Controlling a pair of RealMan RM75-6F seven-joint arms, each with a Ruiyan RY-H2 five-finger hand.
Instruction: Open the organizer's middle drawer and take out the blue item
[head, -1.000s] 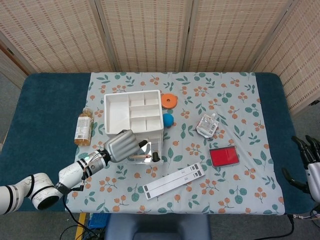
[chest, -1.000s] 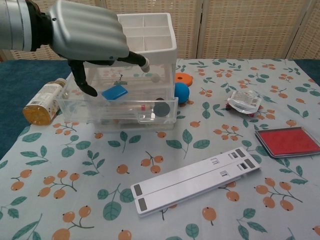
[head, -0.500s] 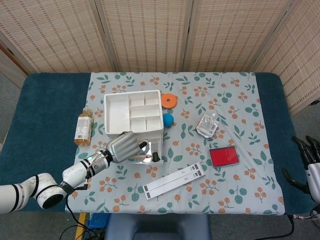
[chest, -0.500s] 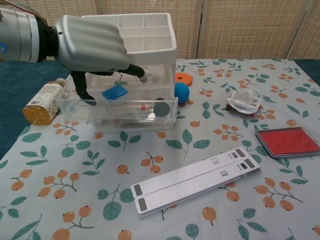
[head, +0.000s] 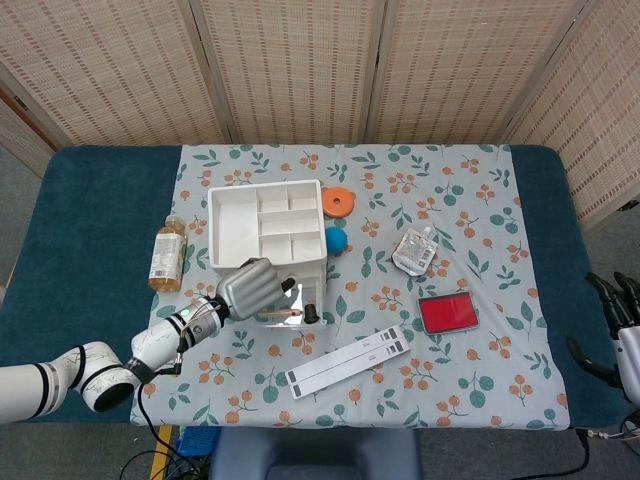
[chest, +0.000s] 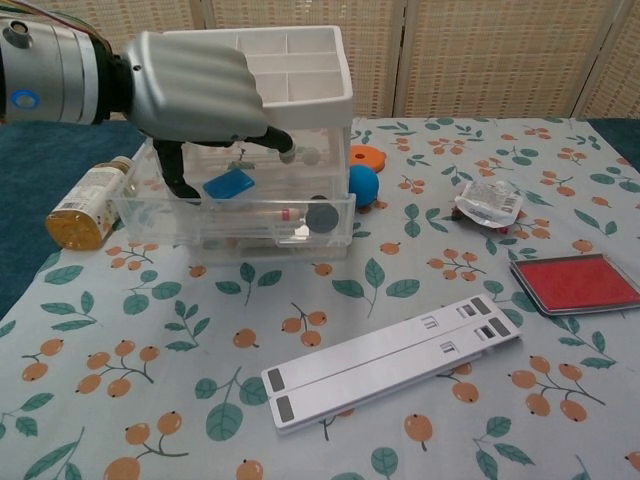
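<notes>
Blue item (chest: 230, 185) lay inside the pulled-out clear middle drawer (chest: 235, 222) of the white organizer (head: 268, 235), near the drawer's left half. Left hand (chest: 195, 90) hovered directly over it, fingers (chest: 178, 175) curled down into the drawer beside the item, gripping nothing. Right hand (head: 618, 330) sat at the table's far right edge, fingers spread, empty. Bottle (chest: 88, 203) lay just left of the drawer.
</notes>
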